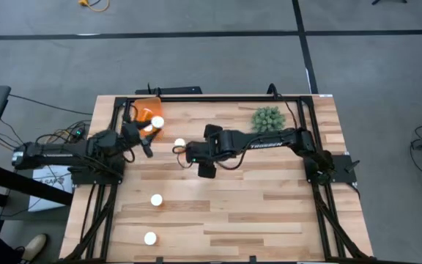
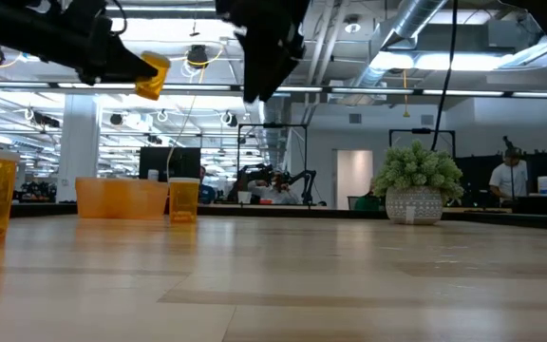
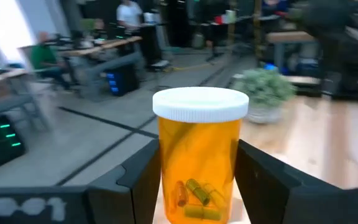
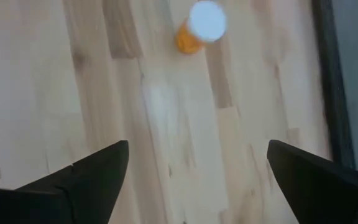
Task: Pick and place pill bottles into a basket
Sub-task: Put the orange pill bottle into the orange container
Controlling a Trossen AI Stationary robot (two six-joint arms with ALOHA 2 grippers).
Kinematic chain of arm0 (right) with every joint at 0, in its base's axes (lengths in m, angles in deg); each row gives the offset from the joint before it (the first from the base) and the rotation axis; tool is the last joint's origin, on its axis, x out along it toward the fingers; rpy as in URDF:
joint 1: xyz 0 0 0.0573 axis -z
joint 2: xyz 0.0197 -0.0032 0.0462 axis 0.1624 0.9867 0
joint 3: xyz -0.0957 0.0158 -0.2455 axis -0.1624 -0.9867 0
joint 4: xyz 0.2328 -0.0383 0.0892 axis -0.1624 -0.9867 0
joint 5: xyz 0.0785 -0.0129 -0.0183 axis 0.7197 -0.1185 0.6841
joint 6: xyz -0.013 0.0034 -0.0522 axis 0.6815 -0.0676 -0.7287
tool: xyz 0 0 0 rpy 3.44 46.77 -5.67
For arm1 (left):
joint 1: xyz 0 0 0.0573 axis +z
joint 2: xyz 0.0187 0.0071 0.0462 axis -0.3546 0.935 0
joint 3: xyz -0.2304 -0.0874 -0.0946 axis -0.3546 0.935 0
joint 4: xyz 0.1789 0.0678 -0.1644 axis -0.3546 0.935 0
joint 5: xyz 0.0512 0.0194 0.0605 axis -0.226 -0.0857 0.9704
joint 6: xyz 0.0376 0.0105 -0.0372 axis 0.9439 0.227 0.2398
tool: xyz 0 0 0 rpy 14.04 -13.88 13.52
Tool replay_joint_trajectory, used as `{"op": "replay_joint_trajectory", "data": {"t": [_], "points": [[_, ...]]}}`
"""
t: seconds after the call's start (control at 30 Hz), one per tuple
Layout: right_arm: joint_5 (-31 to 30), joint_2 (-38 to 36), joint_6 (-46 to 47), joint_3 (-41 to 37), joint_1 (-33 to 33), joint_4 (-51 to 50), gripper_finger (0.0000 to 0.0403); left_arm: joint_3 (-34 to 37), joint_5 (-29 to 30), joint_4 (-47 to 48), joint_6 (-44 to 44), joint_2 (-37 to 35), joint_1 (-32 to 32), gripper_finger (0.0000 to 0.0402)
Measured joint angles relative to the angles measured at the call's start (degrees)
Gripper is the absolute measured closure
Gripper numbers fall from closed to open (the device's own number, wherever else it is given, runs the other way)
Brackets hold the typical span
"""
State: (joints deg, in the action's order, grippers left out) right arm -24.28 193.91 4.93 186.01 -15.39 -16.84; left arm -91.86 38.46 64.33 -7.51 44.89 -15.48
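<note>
Left end effector point(image 1: 151, 130) pinches a pill bottle point(image 3: 197, 158) between its two dark, flat-sided fingers point(image 3: 135, 180), holding it clear above the table point(image 1: 269, 213). That bottle is a translucent amber cylinder with a ridged round white cap, and a few olive capsules lie in its base. From above, it hangs at the 4 o'clock corner of the basket point(image 1: 146, 111), a small bright orange plastic bin set near the table's far left corner.

Right end effector point(image 1: 184, 150) hovers over the middle of the pale wood-plank table with its wedge-shaped fingers point(image 4: 92, 174) spread wide and nothing between them. A second bottle point(image 1: 179, 144) stands just beside it, at its 10 o'clock in the overhead view.

Two more white-capped bottles stand upright on the planks towards 7 o'clock from the table's centre, one point(image 1: 156, 199) nearer the middle, the other point(image 1: 150, 237) close to the near edge. A spiky green plant point(image 1: 267, 119) in a textured pale pot point(image 2: 413, 205) sits at the far right.
</note>
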Motion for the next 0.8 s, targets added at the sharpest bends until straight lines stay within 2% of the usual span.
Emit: {"op": "replay_joint_trajectory", "data": {"t": [0.1, 0.23, 0.53, 0.67, 0.8], "points": [[-0.6, 0.2, 0.6, -2.8, -0.7, 2.0, 0.0029, 0.0, 0.1, 1.5, 0.0, -3.9, 4.2, 0.023], [-0.7, 0.1, 2.4, -5.1, -1.3, 3.6, 0.003, 2.2, -0.9, 0.9, -0.5, -5.1, 10.5, 0.023], [-2.7, 0.1, 5.2, -8.0, -3.6, 6.0, 0.0031, 11.7, -12.3, -9.5, -6.1, -4.2, 26.9, 0.023], [-4.3, 0.1, 6.4, -8.1, -4.3, 6.4, 0.0031, 12.8, -16.2, -9.3, -8.7, -2.4, 32.8, 0.023], [-4.9, 0.1, 7.6, -8.1, -4.8, 7.9, 0.0031, 12.8, -20.5, -11.6, -9.1, 1.5, 36.0, 0.023]]}}
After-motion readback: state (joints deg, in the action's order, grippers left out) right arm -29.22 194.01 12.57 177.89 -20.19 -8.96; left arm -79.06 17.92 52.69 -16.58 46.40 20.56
